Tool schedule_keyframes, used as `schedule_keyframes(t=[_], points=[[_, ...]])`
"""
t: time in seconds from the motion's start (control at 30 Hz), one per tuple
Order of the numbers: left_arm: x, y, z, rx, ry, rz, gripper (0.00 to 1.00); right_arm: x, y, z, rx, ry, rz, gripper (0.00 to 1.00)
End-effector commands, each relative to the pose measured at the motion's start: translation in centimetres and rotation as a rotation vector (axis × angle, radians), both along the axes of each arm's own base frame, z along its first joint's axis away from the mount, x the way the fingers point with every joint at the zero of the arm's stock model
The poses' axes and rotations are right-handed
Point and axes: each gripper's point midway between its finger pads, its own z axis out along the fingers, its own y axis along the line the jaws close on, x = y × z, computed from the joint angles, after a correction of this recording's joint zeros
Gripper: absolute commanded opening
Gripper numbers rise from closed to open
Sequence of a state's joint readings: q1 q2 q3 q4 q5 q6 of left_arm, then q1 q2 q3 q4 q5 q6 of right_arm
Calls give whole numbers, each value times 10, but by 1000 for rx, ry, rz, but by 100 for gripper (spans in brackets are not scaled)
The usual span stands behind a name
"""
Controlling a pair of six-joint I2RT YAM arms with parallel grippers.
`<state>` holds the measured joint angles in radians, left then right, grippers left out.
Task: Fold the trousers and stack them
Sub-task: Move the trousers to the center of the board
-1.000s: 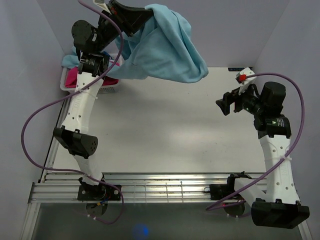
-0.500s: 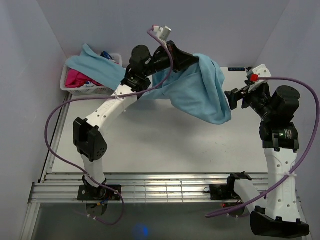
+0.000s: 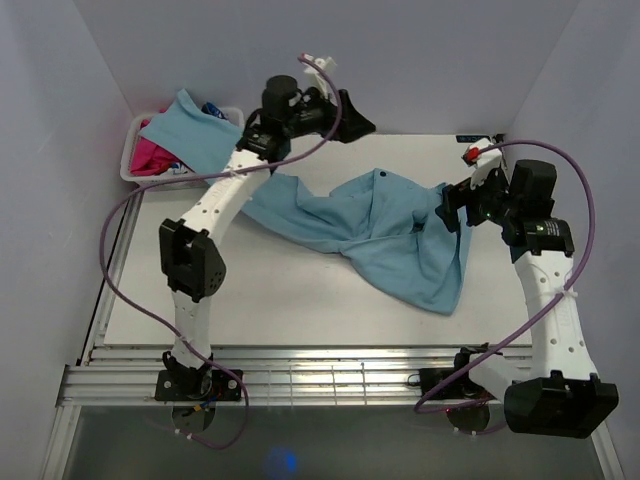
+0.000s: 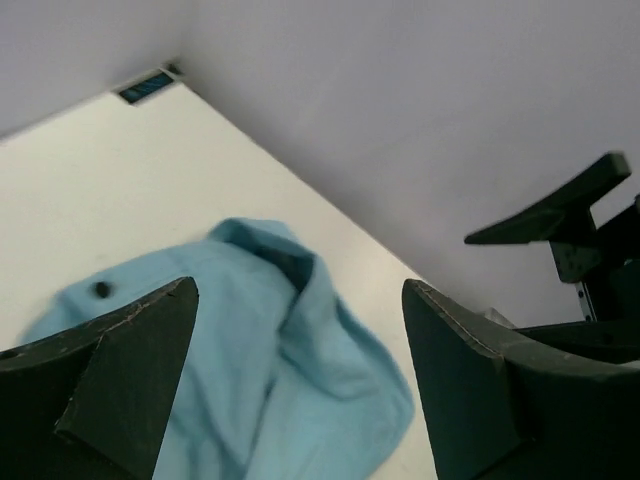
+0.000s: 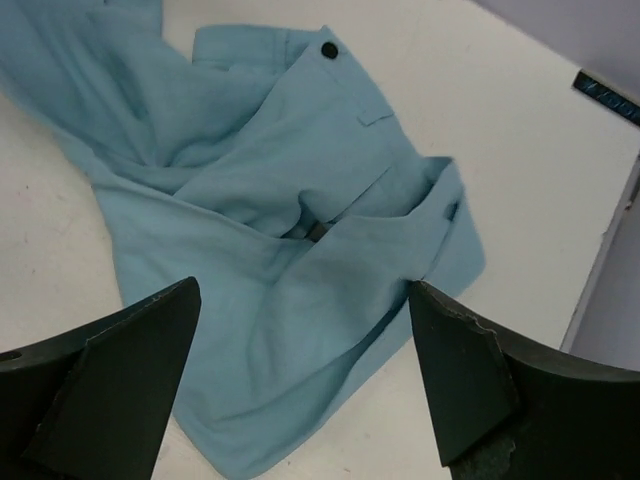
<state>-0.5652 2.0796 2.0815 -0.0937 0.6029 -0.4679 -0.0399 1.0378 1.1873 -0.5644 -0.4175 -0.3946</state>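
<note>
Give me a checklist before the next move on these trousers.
1. Left gripper empty and open: ok.
2. Right gripper empty and open: ok.
3. Trousers lying flat: not ok, bunched and twisted.
4. Trousers clear of the basket: not ok, one end seems draped over it.
5. Waist located: ok, button faces up.
6. Both leg hems located: cannot tell.
</note>
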Motion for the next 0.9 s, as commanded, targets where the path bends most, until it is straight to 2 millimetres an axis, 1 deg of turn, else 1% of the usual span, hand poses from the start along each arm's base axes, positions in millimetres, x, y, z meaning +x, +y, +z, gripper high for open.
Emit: schedule_keyframes(t=[0.0, 0.03, 0.07, 0.1, 0.13, 0.17, 0.2, 0.23, 0.27, 0.3, 0.33, 0.37, 0.4, 0.43, 0.47, 0.5, 0.53, 0.57, 0.6, 0.63, 0.67, 0.7, 0.77, 0.8, 0.87], points=[[12, 126, 76, 96, -157, 208, 94, 6, 7, -37, 46, 133, 19, 90], [5, 146, 82, 130, -191, 221, 94, 9, 10, -46, 45, 166, 22, 90], [12, 175, 75, 176, -199, 267, 94, 12, 10, -52, 42, 191, 19, 90], [11, 193, 49, 273, -189, 267, 94, 19, 10, -68, 35, 250, 6, 90], [9, 213, 48, 324, -208, 312, 94, 21, 12, -77, 33, 285, 4, 90], [13, 236, 39, 386, -224, 348, 93, 24, 11, -82, 31, 307, -4, 90], [12, 253, 25, 475, -250, 352, 92, 29, 11, -96, 29, 356, -12, 90], [7, 268, 10, 530, -234, 366, 91, 29, 22, -103, 22, 376, 10, 90], [10, 292, 0, 588, -216, 423, 89, 31, 23, -109, 15, 392, 9, 90], [7, 304, -10, 617, -195, 432, 87, 33, 23, -119, 0, 418, -1, 90], [1, 316, -34, 656, -138, 429, 85, 34, 27, -124, -11, 424, 4, 90], [-5, 334, -35, 672, -122, 478, 84, 39, 28, -125, -21, 410, 1, 90], [-11, 342, -43, 680, -99, 500, 84, 42, 27, -133, -41, 421, -14, 90], [-14, 347, -50, 680, -84, 524, 84, 43, 31, -137, -53, 425, -5, 90], [-24, 351, -82, 705, -20, 513, 84, 45, 33, -139, -63, 423, -3, 90], [-34, 358, -81, 718, -30, 558, 87, 50, 33, -144, -86, 425, -13, 90], [-35, 362, -84, 713, -36, 595, 87, 51, 39, -146, -103, 426, -1, 90], [-44, 366, -114, 714, 49, 607, 87, 53, 41, -145, -114, 417, 9, 90], [-50, 370, -117, 714, 70, 645, 88, 58, 44, -147, -126, 406, 12, 90], [-51, 371, -123, 691, 88, 672, 90, 60, 50, -145, -136, 392, 26, 90], [-55, 369, -130, 653, 138, 693, 91, 64, 53, -144, -147, 378, 34, 90], [-57, 368, -144, 631, 168, 706, 93, 66, 55, -148, -154, 383, 33, 90], [-58, 366, -147, 572, 191, 743, 94, 71, 61, -144, -151, 379, 43, 90], [-53, 364, -148, 515, 202, 775, 95, 72, 61, -147, -152, 389, 42, 90], [-47, 363, -147, 460, 199, 807, 95, 73, 62, -148, -156, 387, 41, 90]])
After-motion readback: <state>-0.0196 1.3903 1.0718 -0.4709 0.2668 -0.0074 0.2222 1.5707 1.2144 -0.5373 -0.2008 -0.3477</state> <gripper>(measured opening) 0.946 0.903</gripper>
